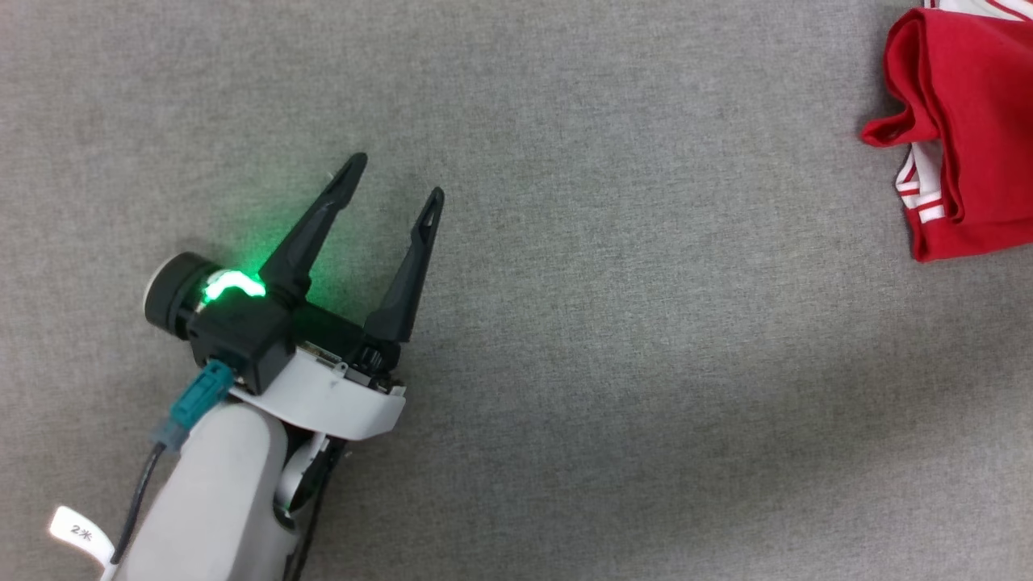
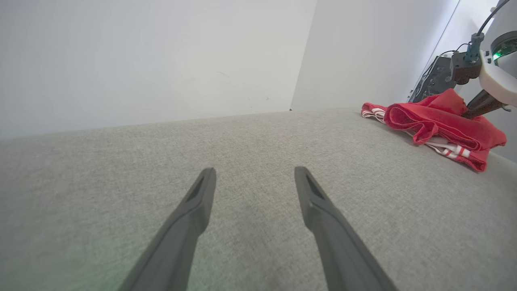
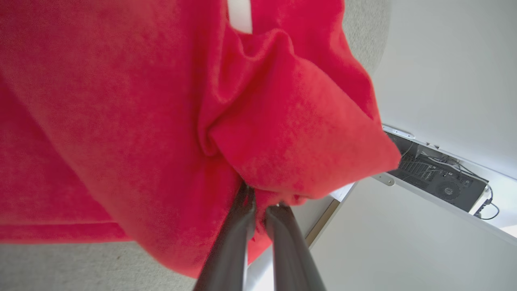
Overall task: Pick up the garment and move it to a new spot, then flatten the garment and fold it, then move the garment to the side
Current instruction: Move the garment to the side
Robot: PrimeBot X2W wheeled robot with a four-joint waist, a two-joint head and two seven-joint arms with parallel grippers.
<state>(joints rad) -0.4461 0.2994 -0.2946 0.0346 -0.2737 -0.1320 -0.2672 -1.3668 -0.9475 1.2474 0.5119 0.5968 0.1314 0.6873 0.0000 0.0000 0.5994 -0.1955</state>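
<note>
Garment (image 1: 968,121), soft red knit with white-red striped trim, lay bunched in folds at the upper right on the grey felt-like surface (image 1: 613,339). Right gripper (image 3: 262,204) pinched a red fold tight. Left gripper (image 1: 397,179) stood splayed wide and empty, lower left. A white cable tag (image 1: 81,532) read "2米".

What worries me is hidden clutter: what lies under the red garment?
The grey fabric surface reaches the garment at its edges; white striped trim peeks out below the red folds. Anything beneath the pile itself is covered.
</note>
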